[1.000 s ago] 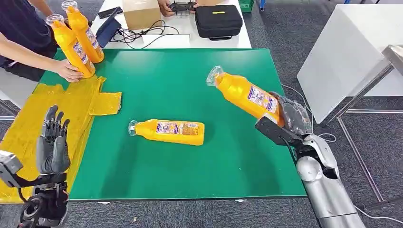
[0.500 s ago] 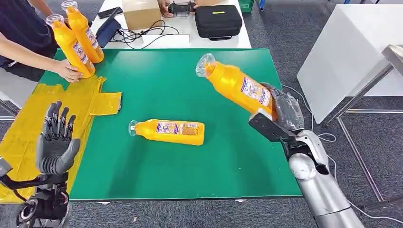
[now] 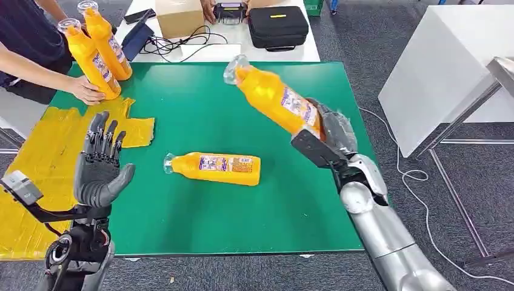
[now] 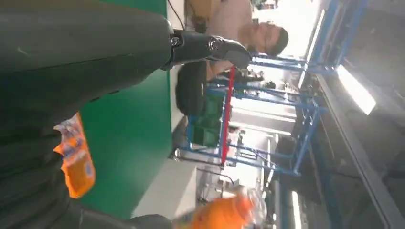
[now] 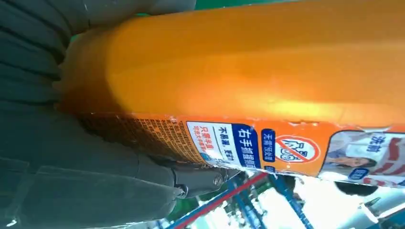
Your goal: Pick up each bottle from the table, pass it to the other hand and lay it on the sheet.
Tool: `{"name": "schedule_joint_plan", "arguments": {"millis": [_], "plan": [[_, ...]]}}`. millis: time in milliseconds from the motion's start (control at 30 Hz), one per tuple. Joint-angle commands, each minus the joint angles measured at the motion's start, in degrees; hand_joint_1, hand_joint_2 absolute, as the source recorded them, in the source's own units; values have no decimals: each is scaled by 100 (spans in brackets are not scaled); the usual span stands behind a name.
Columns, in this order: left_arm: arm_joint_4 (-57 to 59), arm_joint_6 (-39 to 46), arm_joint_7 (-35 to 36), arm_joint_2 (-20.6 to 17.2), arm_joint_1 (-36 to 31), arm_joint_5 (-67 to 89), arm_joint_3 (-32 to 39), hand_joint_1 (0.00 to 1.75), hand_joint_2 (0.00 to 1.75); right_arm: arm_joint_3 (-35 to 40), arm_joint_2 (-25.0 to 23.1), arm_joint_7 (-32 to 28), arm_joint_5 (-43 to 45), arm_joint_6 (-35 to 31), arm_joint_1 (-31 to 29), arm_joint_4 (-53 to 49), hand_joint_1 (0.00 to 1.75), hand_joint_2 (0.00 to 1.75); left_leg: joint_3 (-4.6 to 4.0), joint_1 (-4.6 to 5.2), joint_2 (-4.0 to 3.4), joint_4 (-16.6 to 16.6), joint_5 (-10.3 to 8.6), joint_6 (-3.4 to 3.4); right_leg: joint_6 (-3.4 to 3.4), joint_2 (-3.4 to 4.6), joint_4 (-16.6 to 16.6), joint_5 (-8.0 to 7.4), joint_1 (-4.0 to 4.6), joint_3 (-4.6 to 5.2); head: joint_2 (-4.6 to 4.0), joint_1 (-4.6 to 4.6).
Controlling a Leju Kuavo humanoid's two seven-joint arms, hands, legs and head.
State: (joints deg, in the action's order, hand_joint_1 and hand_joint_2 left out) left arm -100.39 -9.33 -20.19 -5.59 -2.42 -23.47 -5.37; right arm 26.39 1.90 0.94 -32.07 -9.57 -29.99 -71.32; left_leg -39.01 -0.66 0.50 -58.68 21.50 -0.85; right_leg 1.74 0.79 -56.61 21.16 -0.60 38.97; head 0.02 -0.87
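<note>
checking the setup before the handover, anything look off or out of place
The yellow sheet is crumpled and askew, with one flap folded onto the green mat. A person's hand steadies two tilted bottles at its far end. The right hand holds its bottle; no spill shows.

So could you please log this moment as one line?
right hand: holds lifted bottle | left hand: raised, empty | second bottle: lying on table | handover: pending

The right hand (image 3: 330,130), right of centre in the frame, grips a bottle (image 3: 273,97) by its base, silver forearm rising from the lower right. At lower left, the left hand (image 3: 100,167) stands upright, palm inward, fingers spread and holding nothing.
</note>
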Motion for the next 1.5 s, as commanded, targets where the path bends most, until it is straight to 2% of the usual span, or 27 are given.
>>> {"name": "schedule_joint_plan", "arguments": {"millis": [33,67,133,167,567,600,667,733,767,833,967,1067,1100,1167,1200,1267,1300,1367,1433,1500], "plan": [[225,98,82,346,-176,99,-304,0,175,864,-876,131,-91,-216,-221,905,175,175,32,0,-13,5,12,4,-7,5,2,11,4,-26,0,-2],[224,98,82,346,-180,99,-304,0,175,867,-881,131,-91,-214,-234,904,175,175,52,-1,-17,4,21,5,-10,4,0,19,6,-43,0,0],[236,90,82,339,-189,99,-296,0,175,866,-840,124,-55,-217,-274,936,175,175,26,0,-4,3,9,2,-7,-5,-1,13,6,-18,0,-2],[235,86,83,340,-190,98,-291,0,175,869,-822,118,-36,-214,-279,932,175,175,45,-1,-6,0,18,3,-9,-6,-3,21,9,-36,0,0],[234,82,83,343,-188,98,-286,0,175,871,-804,112,-20,-209,-281,924,175,175,9,1,4,2,4,2,-5,-7,1,8,-2,-7,0,0],[234,82,83,343,-188,98,-286,0,175,871,-804,112,-20,-209,-281,924,175,175,56,2,2,0,24,5,-12,-15,-6,29,1,-52,0,0],[234,82,83,343,-188,98,-286,0,175,871,-804,112,-20,-209,-281,924,175,175,12,1,1,2,6,2,-5,-6,1,8,-1,-9,0,0],[234,82,83,343,-188,98,-286,0,175,871,-804,112,-20,-209,-281,924,175,175,20,0,2,0,10,2,-6,-9,-1,13,1,-18,0,0],[240,115,68,385,-208,85,-273,0,175,895,-834,92,-29,-227,-314,939,175,175,37,1,1,-2,17,3,-8,-11,-4,20,2,-33,0,0],[258,197,63,473,-316,175,-352,0,175,940,-1075,44,28,-291,-447,1143,175,175,10,2,0,0,6,1,-5,-5,-2,8,-2,-6,0,0],[161,357,147,668,-413,193,-552,0,175,1127,-1582,25,263,-407,-772,1645,175,175,13,3,-11,-5,9,3,-6,3,-9,9,-2,-5,0,0],[23,459,219,864,-432,338,-682,0,175,1198,-1663,88,336,-443,-876,1777,175,175,39,2,-15,-7,20,4,-10,2,-10,19,1,-30,0,0],[-24,499,273,921,-445,390,-732,0,175,1209,-1658,103,361,-443,-889,1770,175,175,21,0,-5,-3,11,3,-7,-5,-4,12,1,-16,0,0],[-49,498,314,920,-480,405,-783,0,175,1222,-1624,195,405,-471,-870,1654,175,175,26,-1,4,-5,12,3,-7,-15,-5,17,3,-23,0,0],[209,199,506,988,-841,154,-1010,0,175,1011,-1740,263,487,-774,-948,1450,175,175,33,0,9,-4,13,2,-7,-20,-5,21,2,-31,0,0],[649,424,604,1217,-1324,193,-1276,0,175,934,-1827,676,424,-518,-1177,1072,175,175,29,0,19,-11,12,0,-7,-29,-13,25,2,-31,0,0],[787,510,584,1248,-1459,156,-1373,0,175,888,-1896,806,378,-403,-1217,968,175,175,-5,1,32,-20,0,0,-6,-40,-24,19,-1,-1,0,2],[798,534,581,1275,-1513,38,-1420,0,175,901,-1995,868,310,-295,-1265,1035,175,175,5,4,35,-18,-1,-2,-6,-43,-22,20,-3,-9,0,2],[722,504,623,1330,-1524,-58,-1405,0,175,952,-2080,886,216,-308,-1284,1202,175,175,-6,3,9,-3,-11,-9,-3,-11,-4,1,-3,1,0,4],[663,444,712,1387,-1518,-112,-1396,0,175,942,-2155,860,206,-348,-1267,1337,175,175,24,1,0,-9,5,-6,-7,-10,-10,11,1,-25,0,0]]}}
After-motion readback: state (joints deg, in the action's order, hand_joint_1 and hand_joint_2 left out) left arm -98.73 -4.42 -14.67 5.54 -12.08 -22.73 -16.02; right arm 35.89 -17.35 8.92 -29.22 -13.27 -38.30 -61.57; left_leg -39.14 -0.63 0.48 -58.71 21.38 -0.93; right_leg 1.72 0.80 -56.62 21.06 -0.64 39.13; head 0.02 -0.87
